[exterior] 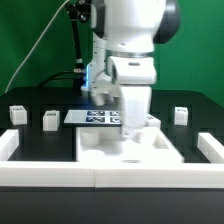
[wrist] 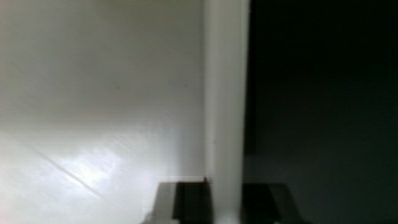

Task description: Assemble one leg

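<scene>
Found gripper [exterior: 131,128] low over the large white square part [exterior: 128,152], with none of the small blocks in it. In wrist view, fingertips [wrist: 187,205] flank that part's raised rim [wrist: 224,100]; clamped on it or merely straddling it, cannot tell.

Noted one leg [exterior: 50,120] upright on the counter [exterior: 45,140], toward the exterior view's left, just beside the marker board [exterior: 92,117]. Second leg [exterior: 17,114] further left, third leg [exterior: 181,115] toward the exterior view's right. All well apart from gripper.

Judged light, rigid, smooth-sided, probably slippery; not fragile. Best taken across two opposite flat side faces, near mid-height and squarely, to avoid twisting or tipping on closure.
</scene>
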Robot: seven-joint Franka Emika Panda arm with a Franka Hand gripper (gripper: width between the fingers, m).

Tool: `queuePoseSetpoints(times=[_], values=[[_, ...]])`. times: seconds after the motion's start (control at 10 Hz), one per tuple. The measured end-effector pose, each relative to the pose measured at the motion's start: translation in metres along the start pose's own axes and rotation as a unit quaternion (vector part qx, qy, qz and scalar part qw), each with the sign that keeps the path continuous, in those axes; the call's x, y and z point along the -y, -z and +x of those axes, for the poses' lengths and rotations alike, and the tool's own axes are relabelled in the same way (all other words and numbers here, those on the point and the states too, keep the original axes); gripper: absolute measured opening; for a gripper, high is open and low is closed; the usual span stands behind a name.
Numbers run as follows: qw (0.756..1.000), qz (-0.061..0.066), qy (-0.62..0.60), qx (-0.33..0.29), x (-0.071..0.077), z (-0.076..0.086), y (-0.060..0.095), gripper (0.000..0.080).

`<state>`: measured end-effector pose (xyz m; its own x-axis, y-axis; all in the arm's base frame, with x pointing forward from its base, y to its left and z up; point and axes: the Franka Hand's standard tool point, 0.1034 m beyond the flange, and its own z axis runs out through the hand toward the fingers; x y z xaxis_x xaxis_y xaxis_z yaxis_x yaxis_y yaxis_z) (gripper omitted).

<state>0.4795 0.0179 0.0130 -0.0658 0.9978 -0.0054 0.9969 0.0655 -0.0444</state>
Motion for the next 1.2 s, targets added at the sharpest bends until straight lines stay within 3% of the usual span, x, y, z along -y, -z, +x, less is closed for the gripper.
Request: queuePoseSetpoints(times=[0.1, 0.4, 0.8, 0.9, 1.0, 1.2], values=[[1.0, -0.004, -0.002, -0.003, -0.006, 0.014, 0.001, 0.0061], [0.999, 0.008, -0.037, -0.005, -0.014, 0.052, 0.004, 0.0061], [0.999, 0.009, -0.037, -0.005, -0.014, 0.054, 0.004, 0.0061], [0.999, 0.009, -0.037, -0.005, -0.014, 0.054, 0.004, 0.0281], [0.999, 0.009, -0.037, -0.005, -0.014, 0.054, 0.004, 0.0281], [0.999, 0.009, -0.037, -0.005, -0.014, 0.054, 0.004, 0.0604]])
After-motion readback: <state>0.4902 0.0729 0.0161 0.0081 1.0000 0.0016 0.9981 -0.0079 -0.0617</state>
